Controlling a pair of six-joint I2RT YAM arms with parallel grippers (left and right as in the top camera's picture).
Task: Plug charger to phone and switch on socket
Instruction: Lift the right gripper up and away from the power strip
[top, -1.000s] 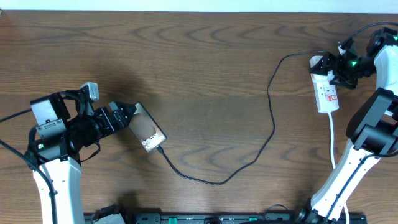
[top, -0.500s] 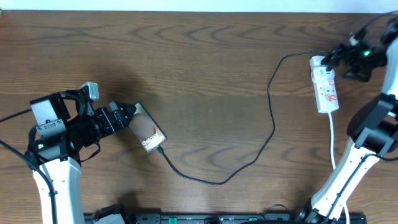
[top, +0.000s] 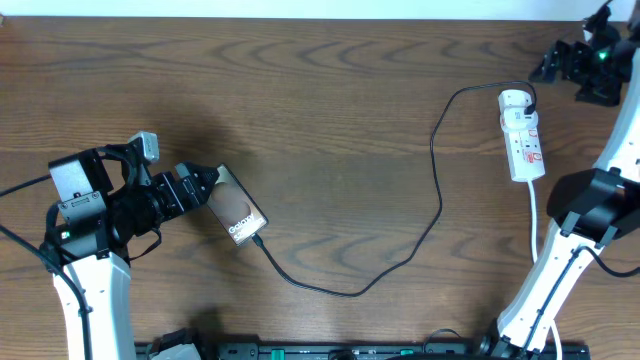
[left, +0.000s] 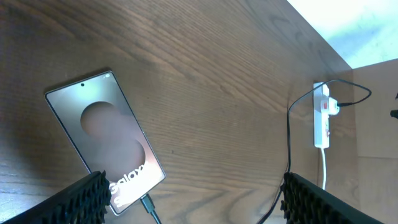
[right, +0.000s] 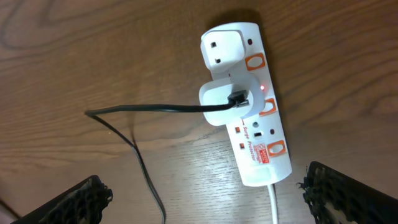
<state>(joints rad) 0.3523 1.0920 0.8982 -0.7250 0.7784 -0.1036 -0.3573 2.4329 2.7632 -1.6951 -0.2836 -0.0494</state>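
Observation:
The bronze phone (top: 237, 212) lies flat at the table's left with "Galaxy" lettering (left: 106, 140). The charger's black tip (left: 148, 204) sits in the phone's near end. Its thin black cable (top: 440, 200) loops right to a white adapter (right: 224, 102) plugged into the socket (top: 523, 135). A small red light (right: 262, 86) glows beside the adapter on the socket (right: 245, 99). My left gripper (top: 205, 188) hovers open at the phone's left end, holding nothing. My right gripper (top: 548, 68) is open, raised up and to the right of the socket.
The socket's white cord (top: 535, 225) runs down the right side toward the table's front edge. The table's far edge (left: 323, 43) lies just beyond the socket. The right arm's base (top: 585, 200) stands close beside the cord.
My right gripper has lifted off the socket and drawn back toward the far right corner. The left arm, phone and cable have not moved.

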